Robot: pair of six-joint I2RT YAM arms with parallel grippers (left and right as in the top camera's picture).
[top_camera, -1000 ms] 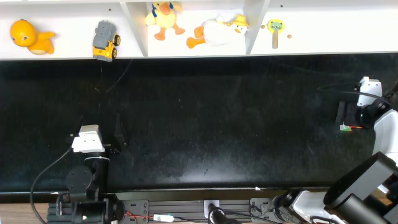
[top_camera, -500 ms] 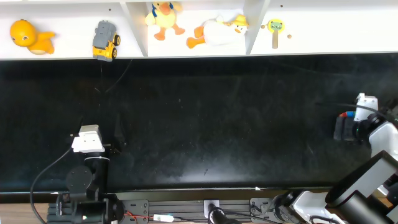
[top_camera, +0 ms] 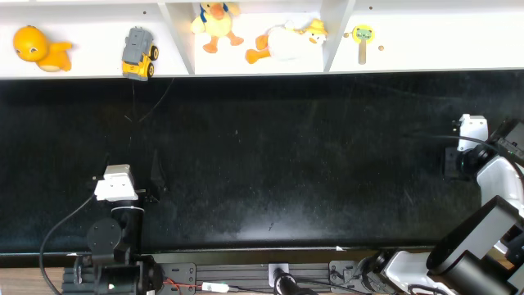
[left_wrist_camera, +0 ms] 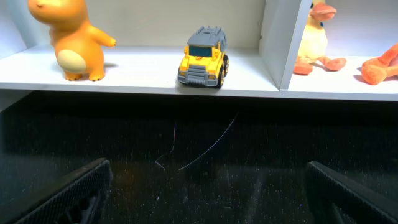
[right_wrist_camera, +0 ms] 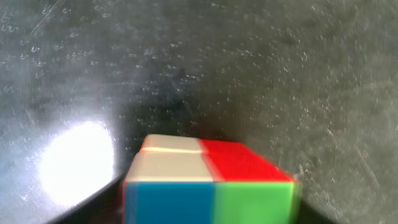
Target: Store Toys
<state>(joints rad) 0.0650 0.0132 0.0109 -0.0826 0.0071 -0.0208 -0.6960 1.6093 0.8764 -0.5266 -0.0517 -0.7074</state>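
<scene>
Where the cube [right_wrist_camera: 208, 180] sits: clamped between the fingers of the right gripper [top_camera: 452, 162], resting on the table [top_camera: 286, 164] near its right edge; white, red, blue and green faces show.
Right gripper, change: its wrist stands farther left than a second ago and has turned. From above the cube's colours showed at the gripper in both earlier frames; now the gripper covers them.
Left gripper [left_wrist_camera: 205, 186]: fingers wide apart, nothing between them. It is well above the table's near left part, facing the shelf [top_camera: 246, 65]; position unchanged.
Shelf, left compartment: orange toy [top_camera: 41, 47] and truck [top_camera: 139, 53], both upright and apart.
Shelf, middle compartment: ducks [top_camera: 217, 24], one seated, one lying on its side.
Shelf, right compartment: rattle [top_camera: 362, 39].
Shelf contents, change: none.
</scene>
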